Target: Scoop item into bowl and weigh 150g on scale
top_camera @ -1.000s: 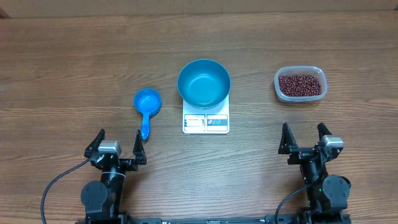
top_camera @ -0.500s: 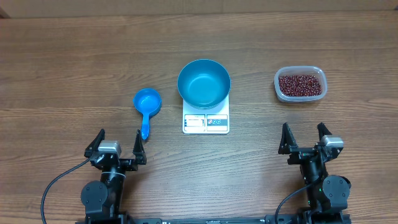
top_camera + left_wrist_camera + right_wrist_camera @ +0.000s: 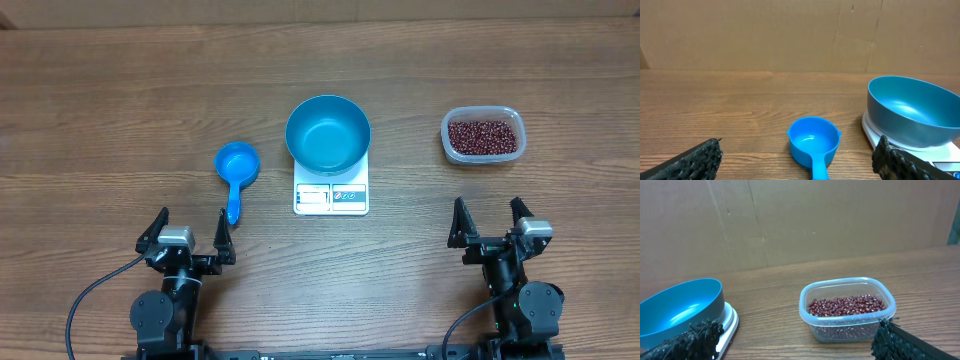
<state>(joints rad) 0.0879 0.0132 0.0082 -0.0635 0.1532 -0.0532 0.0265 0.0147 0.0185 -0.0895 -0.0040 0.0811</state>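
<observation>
The beans (image 3: 483,136) lie in a loose maroon heap inside a clear tub (image 3: 447,135) at the right of the table (image 3: 100,100), well apart from the bowl (image 3: 328,135). The bowl holds no beans and sits on the scale (image 3: 331,197), covering its rear part, so that only the front strip with the display shows from overhead. The reading is too small to make out. A scoop (image 3: 237,165) lies left of the scale, cup away from the robot and handle toward it.

The left gripper (image 3: 193,214) sits just in front of the scoop's handle, and the right gripper (image 3: 487,205) sits near the table's front edge in line with the tub. Both have their jaws spread wide and grip nothing.

The left wrist view shows the scoop with its handle cut off at the bottom edge, and the bowl cut off at the right. The right wrist view shows the tub whole, half the bowl, and a sliver of scale. Each wrist view shows only the dark tips of its fingers in the lower corners. Only the overhead view takes in everything at once.
</observation>
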